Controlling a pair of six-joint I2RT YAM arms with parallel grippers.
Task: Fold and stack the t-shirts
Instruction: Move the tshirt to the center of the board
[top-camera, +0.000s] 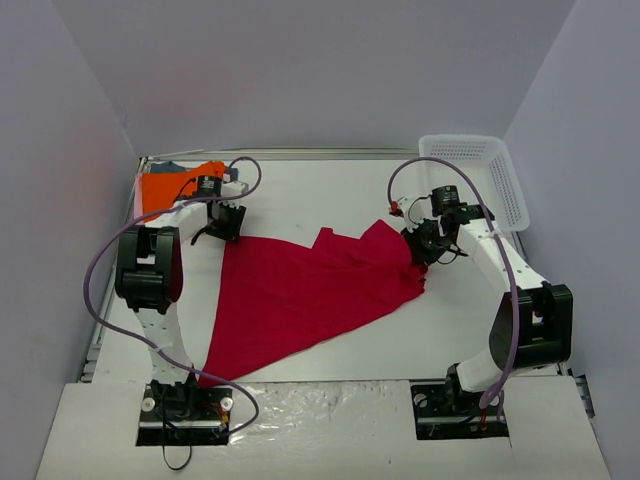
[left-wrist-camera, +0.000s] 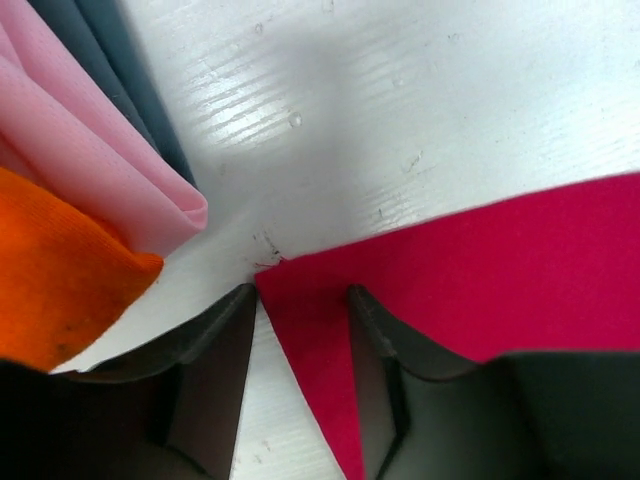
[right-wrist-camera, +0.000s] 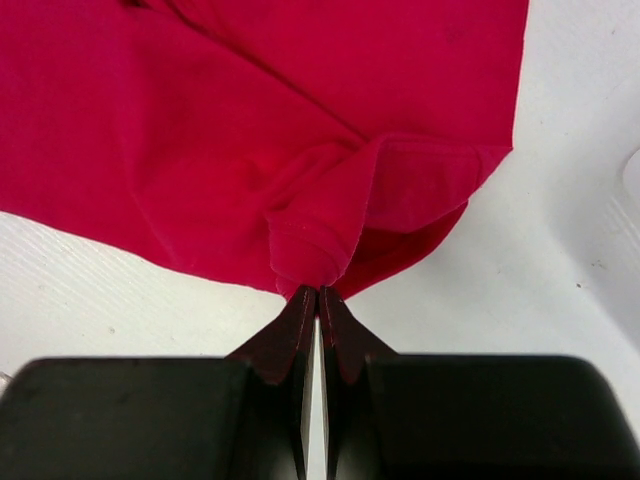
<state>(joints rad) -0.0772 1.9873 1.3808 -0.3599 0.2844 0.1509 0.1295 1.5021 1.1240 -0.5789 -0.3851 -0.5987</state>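
From above, the red shirt (top-camera: 300, 295) lies spread across the middle of the desk (top-camera: 330, 195), with the folded shirts (top-camera: 165, 187) at the far left corner.

Left wrist: the left tool (left-wrist-camera: 300, 295) is half open and straddles the red shirt's corner. It should close only once cloth sits well between the fingers.

Right wrist: the right tool (right-wrist-camera: 317, 292) is pinched tight on a bunched fold. Lift both sides evenly.
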